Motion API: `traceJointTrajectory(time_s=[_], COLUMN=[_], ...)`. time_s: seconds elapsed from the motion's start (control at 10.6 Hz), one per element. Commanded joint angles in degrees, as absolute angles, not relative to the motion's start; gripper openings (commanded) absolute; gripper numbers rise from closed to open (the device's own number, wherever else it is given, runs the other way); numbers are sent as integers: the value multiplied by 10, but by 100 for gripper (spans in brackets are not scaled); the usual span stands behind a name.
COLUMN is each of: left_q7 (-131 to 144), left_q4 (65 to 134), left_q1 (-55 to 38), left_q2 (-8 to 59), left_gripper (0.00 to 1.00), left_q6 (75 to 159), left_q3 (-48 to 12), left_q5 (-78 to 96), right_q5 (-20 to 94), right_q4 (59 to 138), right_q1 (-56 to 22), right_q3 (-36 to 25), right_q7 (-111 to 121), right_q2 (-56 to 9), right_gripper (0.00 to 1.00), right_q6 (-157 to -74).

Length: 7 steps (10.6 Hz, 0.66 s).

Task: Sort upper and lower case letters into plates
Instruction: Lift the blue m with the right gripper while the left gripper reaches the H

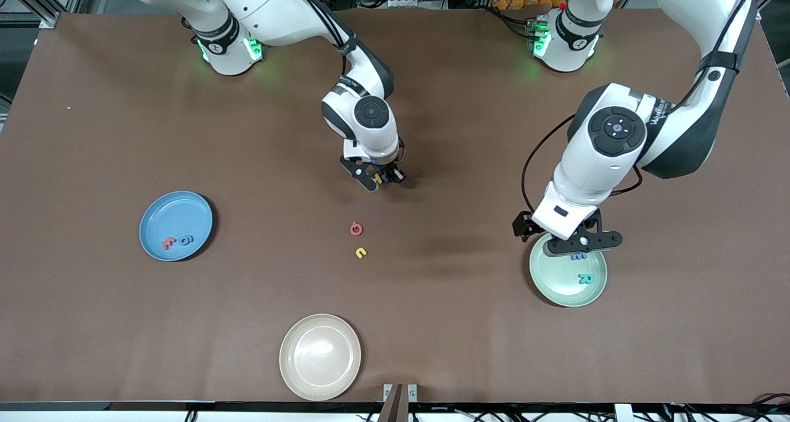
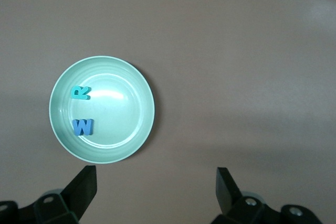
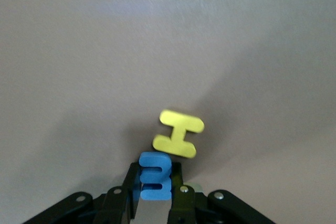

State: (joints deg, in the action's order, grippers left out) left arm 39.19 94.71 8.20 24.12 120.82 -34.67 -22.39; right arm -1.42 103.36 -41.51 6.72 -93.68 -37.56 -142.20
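The right gripper point(image 1: 384, 176) was down at the table's middle, its fingers clamped on a chunky blue letter point(image 3: 155, 177) with smooth, blocky, foam-like edges; a yellow H point(image 3: 178, 134) of the same thick cut lay flat just beside it on the matte brown tabletop point(image 1: 469, 323). Nearer the front camera lay a red ring-shaped letter point(image 1: 356, 228) and a small yellow curved letter point(image 1: 361, 253), close together.

The left gripper point(image 1: 584, 242) hung over the edge of the glossy mint green plate point(image 1: 558, 293), jaws spread wide and empty. In that shallow round dish sat a teal R point(image 2: 81, 93) and a blue W point(image 2: 83, 127).

Toward the right arm's end, the blue plate point(image 1: 154, 215) held a red letter point(image 1: 168, 244) and a dark blue letter point(image 1: 186, 240). A cream plate point(image 1: 320, 356) sat nearest the front camera.
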Motion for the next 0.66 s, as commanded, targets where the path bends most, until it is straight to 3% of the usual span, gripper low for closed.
traceJointTrajectory(time_s=[0.0, 0.57], left_q7=[425, 527], left_q4=[948, 947], left_q1=[62, -6], left_q2=[239, 269], left_gripper=[100, 100], left_q6=[1200, 1200], left_q3=[-348, -348], left_q5=[-219, -223], right_q5=[-23, -14], right_q4=[1036, 1033], right_q1=[-380, -250], right_q3=[69, 73], right_q7=[-901, -716], right_q2=[-336, -284], right_gripper=[0, 0], right_q6=[-1393, -1318])
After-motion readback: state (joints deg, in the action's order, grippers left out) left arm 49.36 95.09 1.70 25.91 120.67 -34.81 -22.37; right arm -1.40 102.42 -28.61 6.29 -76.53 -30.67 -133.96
